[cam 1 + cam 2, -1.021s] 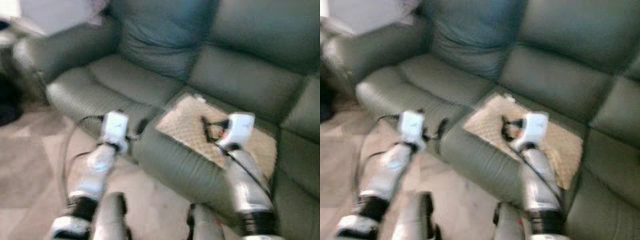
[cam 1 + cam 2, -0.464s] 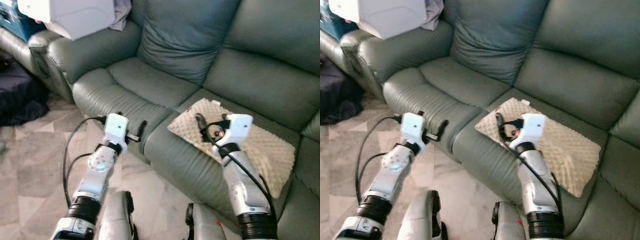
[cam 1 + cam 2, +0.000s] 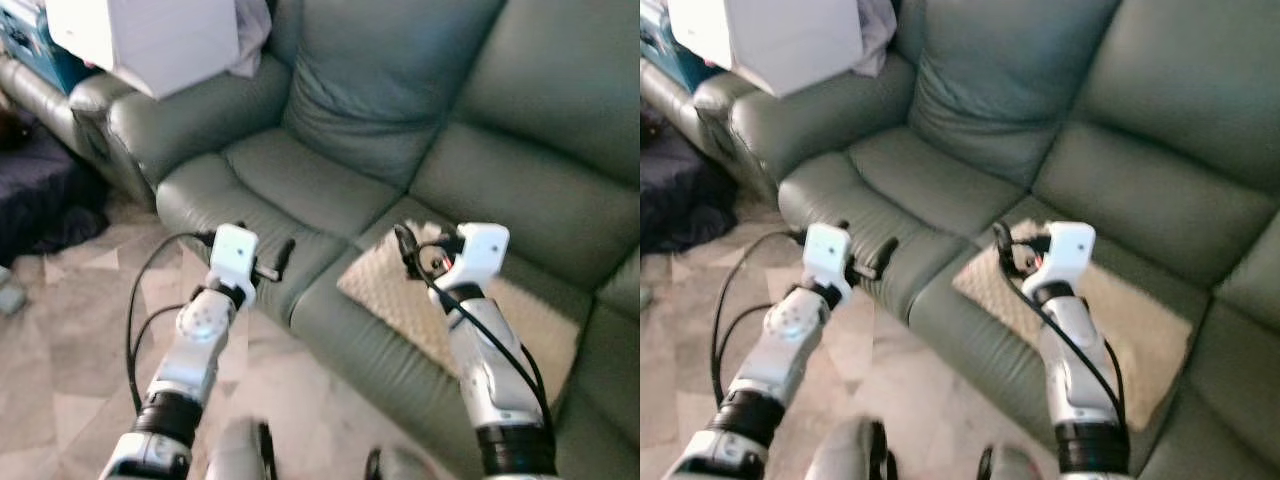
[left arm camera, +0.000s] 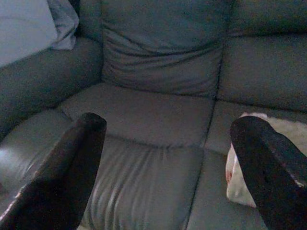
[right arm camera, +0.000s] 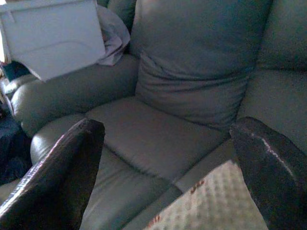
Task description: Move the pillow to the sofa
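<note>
The pillow (image 3: 520, 315) is flat, beige and dimpled all over, lying on the seat of the grey-green leather sofa (image 3: 540, 90). It rests on the middle seat cushion, one corner pointing towards the seam with the next seat. Its near corner carries a small reddish mark. The sofa's back cushions stand upright behind it.

A home living room: a big grey-green leather sofa (image 3: 330, 180), tiled floor (image 3: 70, 310), and a white box (image 3: 150, 40) on the sofa arm.
</note>
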`<state>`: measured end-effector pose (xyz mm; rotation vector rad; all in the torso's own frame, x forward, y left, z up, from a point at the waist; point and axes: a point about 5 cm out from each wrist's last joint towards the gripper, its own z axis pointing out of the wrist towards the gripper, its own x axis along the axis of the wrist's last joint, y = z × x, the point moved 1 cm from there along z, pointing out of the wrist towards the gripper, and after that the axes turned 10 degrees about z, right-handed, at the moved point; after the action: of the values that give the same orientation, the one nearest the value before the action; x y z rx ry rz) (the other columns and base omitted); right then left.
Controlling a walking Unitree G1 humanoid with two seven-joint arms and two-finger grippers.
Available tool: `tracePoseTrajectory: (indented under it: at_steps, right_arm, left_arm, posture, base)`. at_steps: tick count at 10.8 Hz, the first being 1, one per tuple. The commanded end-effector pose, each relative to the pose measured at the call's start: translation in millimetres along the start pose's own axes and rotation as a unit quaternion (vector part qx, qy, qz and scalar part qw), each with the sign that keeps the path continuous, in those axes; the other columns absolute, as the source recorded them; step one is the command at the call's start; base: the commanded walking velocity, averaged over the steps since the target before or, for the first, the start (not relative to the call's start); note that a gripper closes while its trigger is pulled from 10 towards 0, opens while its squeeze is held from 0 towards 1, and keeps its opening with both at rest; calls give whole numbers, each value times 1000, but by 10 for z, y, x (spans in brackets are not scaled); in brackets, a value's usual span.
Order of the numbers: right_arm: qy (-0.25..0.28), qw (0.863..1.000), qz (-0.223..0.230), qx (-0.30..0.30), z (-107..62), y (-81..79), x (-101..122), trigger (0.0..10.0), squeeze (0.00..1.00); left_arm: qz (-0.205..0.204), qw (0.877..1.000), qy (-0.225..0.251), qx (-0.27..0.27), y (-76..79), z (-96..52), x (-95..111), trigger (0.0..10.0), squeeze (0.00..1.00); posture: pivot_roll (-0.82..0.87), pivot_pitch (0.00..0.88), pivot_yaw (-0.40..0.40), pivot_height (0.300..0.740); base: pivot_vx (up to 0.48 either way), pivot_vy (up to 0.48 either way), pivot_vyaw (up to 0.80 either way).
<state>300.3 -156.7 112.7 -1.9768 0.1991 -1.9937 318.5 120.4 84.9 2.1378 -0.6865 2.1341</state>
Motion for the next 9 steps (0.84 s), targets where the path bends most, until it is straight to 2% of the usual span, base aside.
tracePoseTrajectory:
  at_steps: [1, 6, 8, 9]
  right_arm:
    - [8, 1000, -3, -6, 2, 17, 38, 10000, 0]
    - [6, 1000, -2, -11, -7, 43, 13, 10000, 0]
    - [-5, 998, 21, -59, -46, 170, -44, 10000, 0]
    - [-8, 998, 23, -61, -56, 178, -56, 10000, 0]
  left_arm:
    - [6, 1000, 2, -1, -5, 20, 28, 10000, 0]
    - [16, 1000, -6, 1, -49, 35, 4, 10000, 0]
    - [22, 1000, -12, -1, -50, 41, -21, 10000, 0]
    - [22, 1000, -12, -2, -49, 47, -21, 10000, 0]
  posture:
    - [-80, 0, -9, 740]
    - [-79, 0, -5, 740]
    - [-91, 0, 5, 740]
    - [-94, 0, 6, 740]
  base:
    - [0, 0, 0]
    - [0, 0, 0]
    - [0, 0, 0]
    - [0, 0, 0]
